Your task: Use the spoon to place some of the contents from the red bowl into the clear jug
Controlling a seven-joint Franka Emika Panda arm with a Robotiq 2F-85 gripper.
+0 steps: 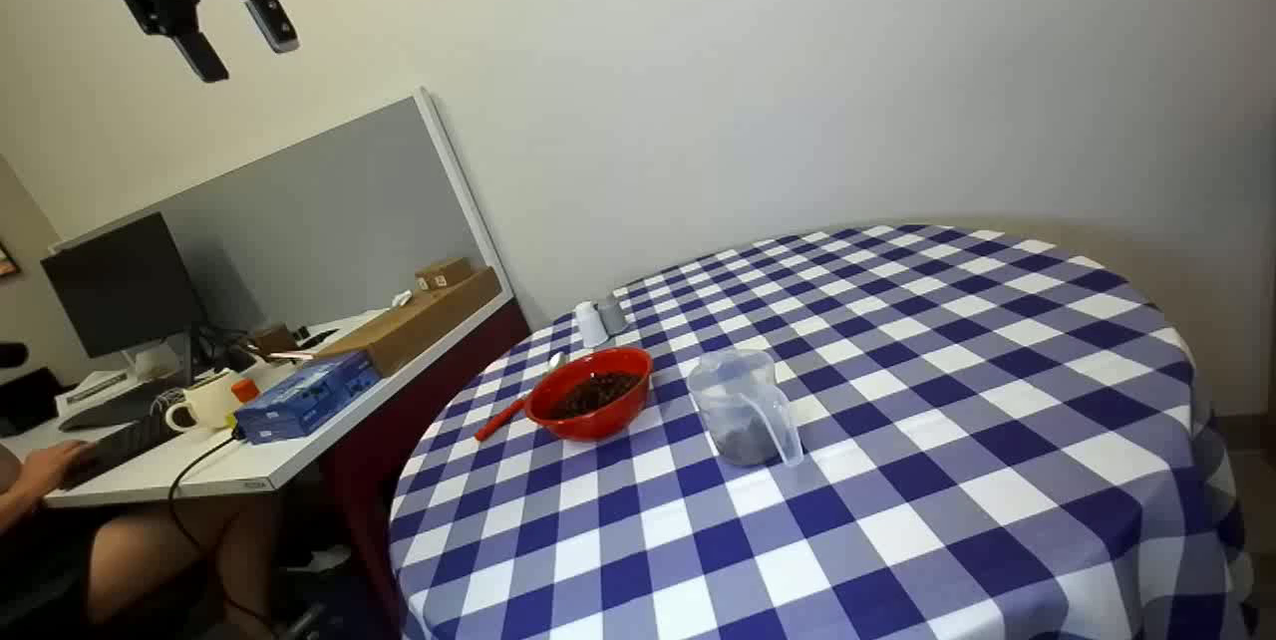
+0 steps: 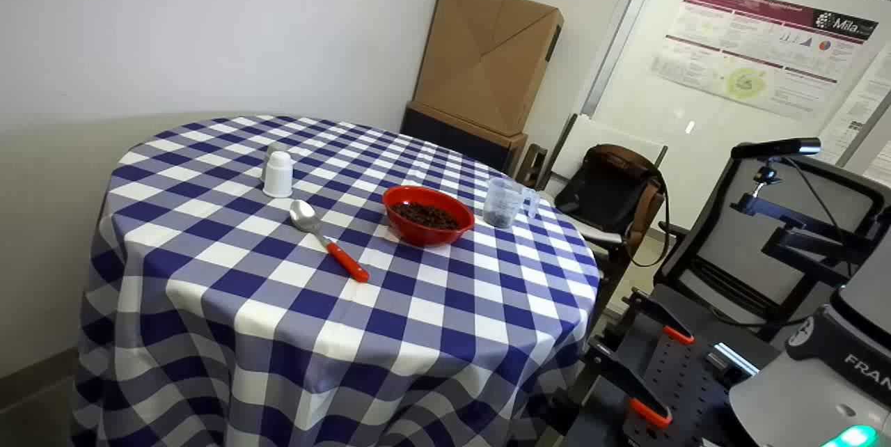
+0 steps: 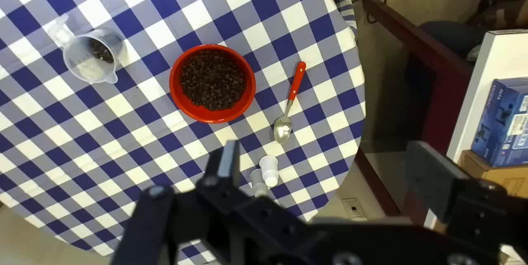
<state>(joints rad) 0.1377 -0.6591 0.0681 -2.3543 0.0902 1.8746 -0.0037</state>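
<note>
- The red-handled spoon (image 3: 293, 94) lies flat on the cloth-covered tabletop (image 1: 947, 371), well below the jaws and apart from them.
- The jaws stand spread wide, high in the air.
- The red bowl (image 3: 200, 112), near the spoon, holds dark beans (image 3: 212, 79).
- Past the bowl, the clear measuring jug (image 1: 728, 391) stands upright with fewer beans at its bottom.
</note>
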